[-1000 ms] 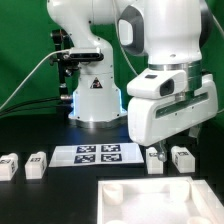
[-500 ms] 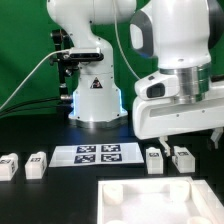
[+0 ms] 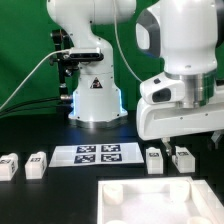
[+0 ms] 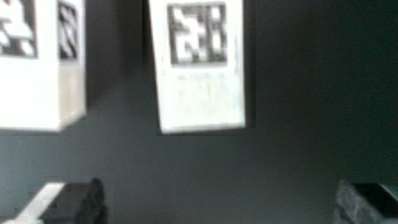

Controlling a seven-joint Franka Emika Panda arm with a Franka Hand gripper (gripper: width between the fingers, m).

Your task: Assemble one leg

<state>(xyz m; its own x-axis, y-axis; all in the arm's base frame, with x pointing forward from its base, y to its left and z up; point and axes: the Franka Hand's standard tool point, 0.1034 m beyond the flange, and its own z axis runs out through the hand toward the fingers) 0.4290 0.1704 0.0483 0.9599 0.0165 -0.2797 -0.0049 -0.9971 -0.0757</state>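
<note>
Filling the near edge, tray (image 3: 160,185): a large white square piece on the black table (image 3: 60,190), cut off by the exterior view's lower border. It has a raised rim, and a socket shows in its corner toward the exterior view's left.
Behind the tray, right pair: the inner right leg (image 3: 155,160) and the outer right leg (image 3: 183,158) sit side by side with a narrow gap between them. Their markers face up, and both are apart from the tray.
Over that pair, gripper (image 4: 221,200): mine, hanging above the two legs and clear of both. My fingers (image 4: 71,200) are spread wide, with only bare table between them.
Under my wrist camera: two legs lie on the dark table beyond my fingertips. The whole-width leg (image 4: 199,65) shows from side to side, while the cropped leg (image 4: 36,70) is cut by the picture's border. Neither touches a finger. I cannot tell which of the right pair each one is.
Level with them, left pair: the outer left leg (image 3: 9,167) and the inner left leg (image 3: 37,164) sit side by side near the exterior view's left border, well apart from the right pair.
Slightly farther, marker board (image 3: 98,153): flat on the table between the two pairs, carrying square tags.
Behind the board, arm base (image 3: 97,100): white and upright.
Beside the base, cables (image 3: 35,75): running off toward the exterior view's left.
Farthest, backdrop (image 3: 20,40): green.
</note>
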